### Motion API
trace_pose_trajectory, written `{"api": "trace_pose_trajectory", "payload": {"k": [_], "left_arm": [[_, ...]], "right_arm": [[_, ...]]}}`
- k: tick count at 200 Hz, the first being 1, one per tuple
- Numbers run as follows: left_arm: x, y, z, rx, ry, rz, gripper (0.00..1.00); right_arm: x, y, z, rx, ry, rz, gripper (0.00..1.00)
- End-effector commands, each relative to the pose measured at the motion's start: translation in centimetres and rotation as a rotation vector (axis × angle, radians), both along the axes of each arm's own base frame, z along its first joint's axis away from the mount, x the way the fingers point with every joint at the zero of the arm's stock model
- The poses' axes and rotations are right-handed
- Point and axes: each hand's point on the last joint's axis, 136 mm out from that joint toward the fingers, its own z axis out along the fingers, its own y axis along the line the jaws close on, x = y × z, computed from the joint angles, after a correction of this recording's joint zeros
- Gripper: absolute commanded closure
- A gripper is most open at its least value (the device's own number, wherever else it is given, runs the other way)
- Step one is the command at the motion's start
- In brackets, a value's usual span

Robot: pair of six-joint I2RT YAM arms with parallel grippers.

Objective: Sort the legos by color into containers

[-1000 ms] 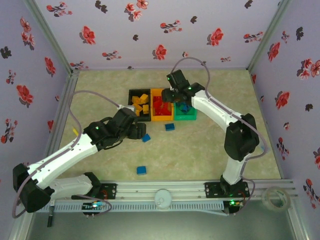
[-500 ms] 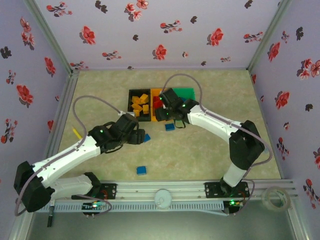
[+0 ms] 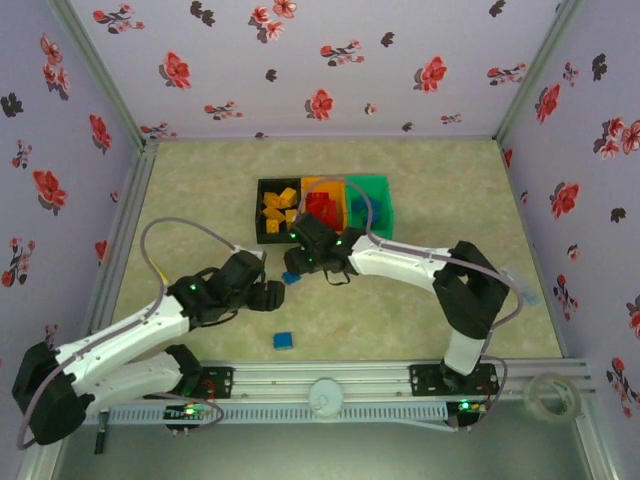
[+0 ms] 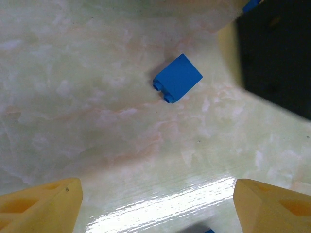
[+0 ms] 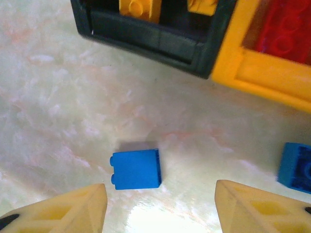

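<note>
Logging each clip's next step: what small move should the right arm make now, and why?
Probably lower the right gripper straight onto the blue brick: its jaws stand open, and the brick lies loose on the table just ahead between them, outside the black bin.

The black bin [image 3: 260,212] holds yellow bricks [image 3: 277,205], the orange bin [image 5: 265,73] red bricks [image 3: 322,205], and the green bin [image 3: 385,195] blue ones. Two loose blue bricks [image 5: 136,170] lie on the bench just before the bins. A third blue brick [image 3: 284,341] lies well apart, nearer the front.
</note>
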Motion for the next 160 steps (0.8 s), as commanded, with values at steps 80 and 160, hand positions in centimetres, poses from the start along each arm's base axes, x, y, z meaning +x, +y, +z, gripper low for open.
{"api": "trace_pose_trajectory", "payload": {"k": [80, 160], "left_arm": [[-1.3, 1.2, 0.1, -0.03, 0.009, 0.018, 0.18], [-1.4, 1.2, 0.5, -0.022, 0.006, 0.008, 0.18]], "right_arm": [[-1.3, 2.4, -5.8, -0.083, 0.056, 0.024, 0.32], [-0.8, 3.3, -6.8, -0.114, 0.066, 0.048, 0.37]]}}
